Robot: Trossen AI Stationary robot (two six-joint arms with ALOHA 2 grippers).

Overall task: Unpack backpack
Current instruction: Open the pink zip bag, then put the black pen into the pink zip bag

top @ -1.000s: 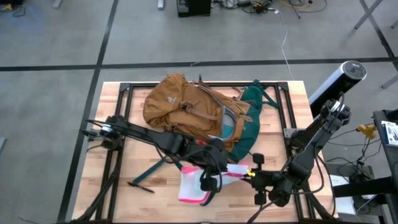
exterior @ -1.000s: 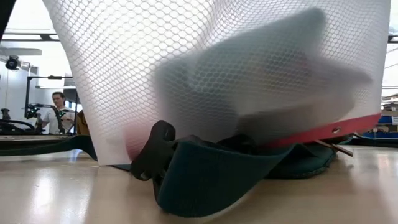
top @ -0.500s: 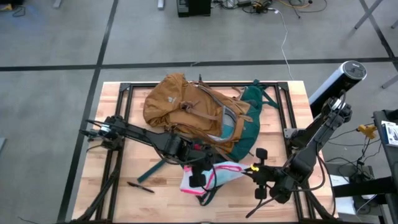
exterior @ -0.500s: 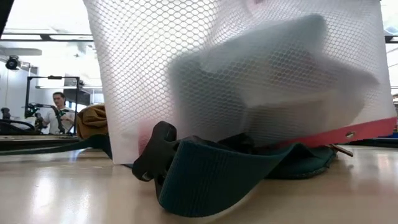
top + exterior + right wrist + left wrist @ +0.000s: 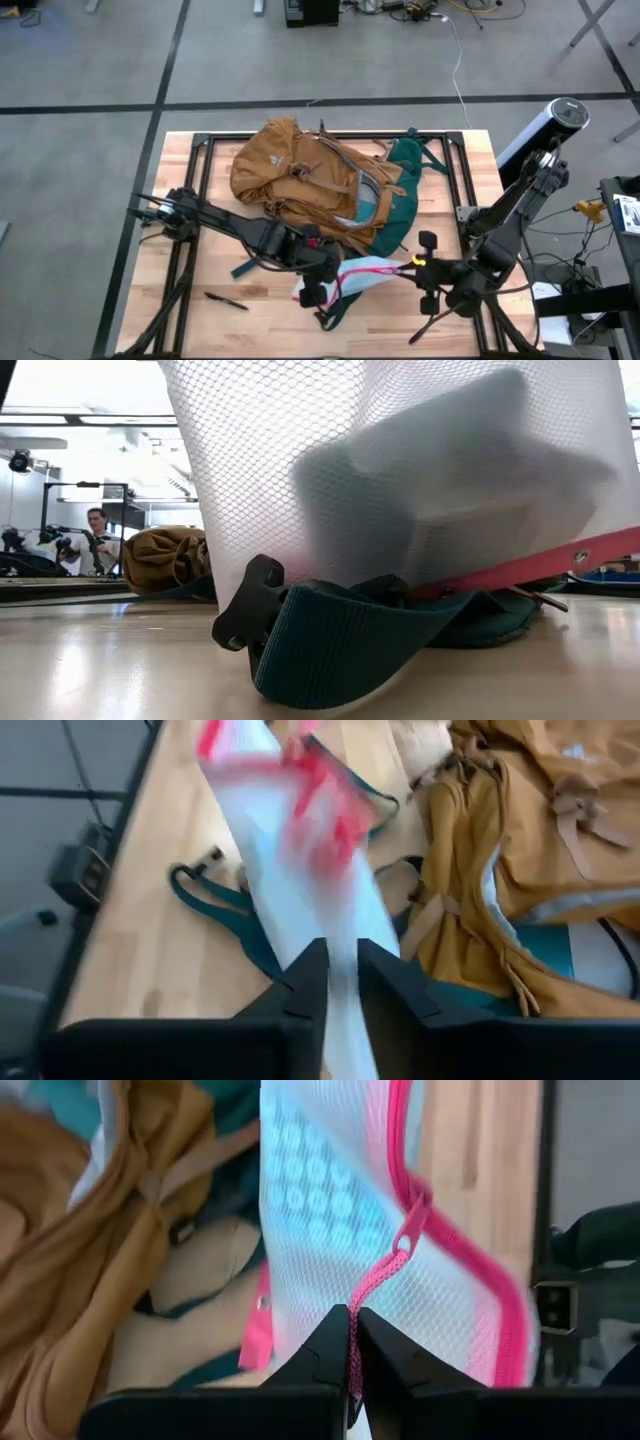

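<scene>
Soft, floppy backpack point(image 5: 320, 175) sprawls at frame centre, best gripped by a strap; left gripper point(image 5: 352, 1342) pinches the mesh pouch's point(image 5: 340, 1210) zipper cord point(image 5: 385, 1270), right gripper point(image 5: 343, 982) clamps its far end.

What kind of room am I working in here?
Probably a robotics lab or workshop: the wooden table stands on a grey floor marked with dark tape lines, cables trail across it, and the low view shows a person among camera stands.

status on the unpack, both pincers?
Left pincer shut on pouch zip cord. Right pincer shut on pouch's other end. Backpack lies open behind. Green strap lies under pouch.
</scene>
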